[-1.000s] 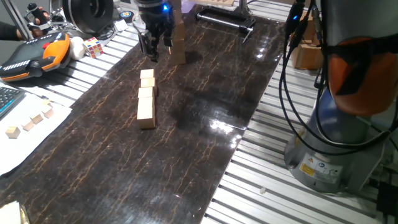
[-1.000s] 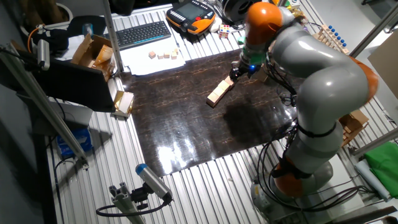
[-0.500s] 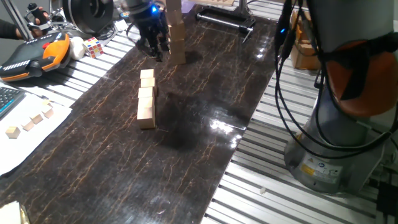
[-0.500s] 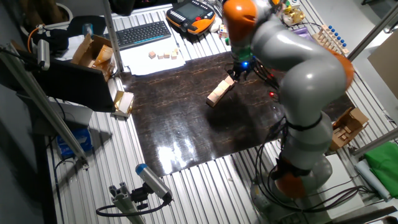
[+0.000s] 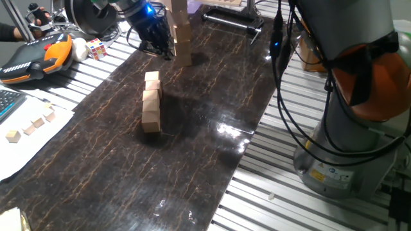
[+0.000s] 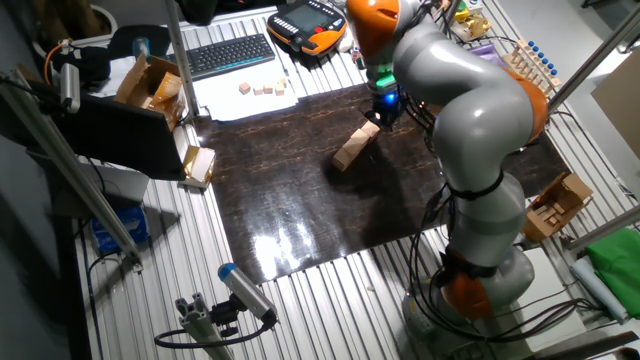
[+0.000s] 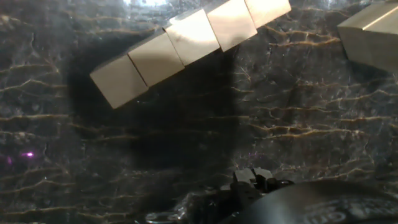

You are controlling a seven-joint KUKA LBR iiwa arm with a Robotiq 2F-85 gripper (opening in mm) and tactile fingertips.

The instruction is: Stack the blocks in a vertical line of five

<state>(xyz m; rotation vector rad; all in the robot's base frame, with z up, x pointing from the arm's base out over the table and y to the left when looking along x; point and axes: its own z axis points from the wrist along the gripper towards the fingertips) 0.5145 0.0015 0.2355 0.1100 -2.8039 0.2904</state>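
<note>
Several pale wooden blocks (image 5: 151, 102) lie end to end in a flat row on the dark marble-patterned mat (image 5: 192, 167). The row also shows in the other fixed view (image 6: 354, 149) and across the top of the hand view (image 7: 186, 40). My gripper (image 5: 163, 50) hangs well above the far end of the mat, just beyond the row and apart from it. Its fingers are almost shut with nothing between them. It also shows in the other fixed view (image 6: 384, 112). The hand view shows the fingertips.
A taller upright stack of pale wooden pieces (image 5: 183, 38) stands right beside the gripper; its base shows in the hand view (image 7: 373, 34). A Rubik's cube (image 5: 96, 48), an orange pendant (image 5: 35, 58) and tiny cubes on white paper (image 5: 32, 125) lie left of the mat. The robot base (image 5: 340, 147) stands right.
The arm has swung round and the gripper has turned in place at the far end of the mat. The row of blocks has not moved.
</note>
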